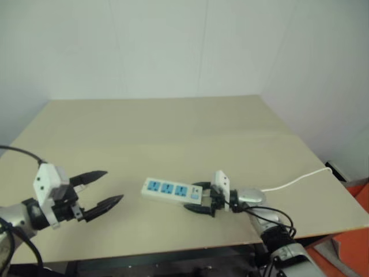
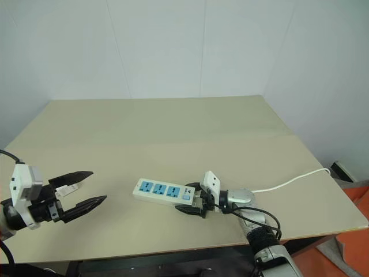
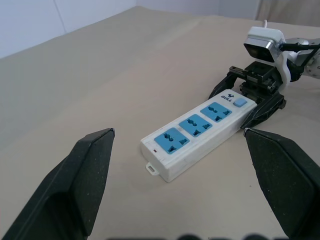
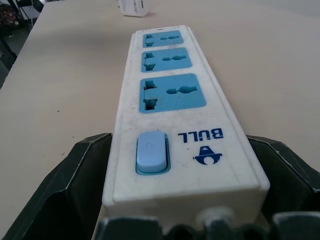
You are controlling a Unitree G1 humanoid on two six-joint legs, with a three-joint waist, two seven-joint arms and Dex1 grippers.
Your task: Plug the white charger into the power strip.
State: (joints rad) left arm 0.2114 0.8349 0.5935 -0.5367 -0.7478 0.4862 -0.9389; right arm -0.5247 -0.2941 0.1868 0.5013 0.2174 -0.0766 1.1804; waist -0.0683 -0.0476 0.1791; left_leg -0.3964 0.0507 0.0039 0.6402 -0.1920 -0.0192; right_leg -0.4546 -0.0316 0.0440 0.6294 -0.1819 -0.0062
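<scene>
The white charger, a small, light, rigid block at the top of the right wrist view, wants gripping by its flat sides. The right gripper straddles the switch end of the power strip, lower centre; whether it is clamped cannot be told. The left gripper gapes, holding nothing.

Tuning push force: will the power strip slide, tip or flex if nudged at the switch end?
The power strip looks like a rigid plastic bar, so probably no flex. It lies flat and low on the smooth table, so tipping seems unlikely and sliding or pivoting likelier. Its thin cord may drag slightly.
</scene>
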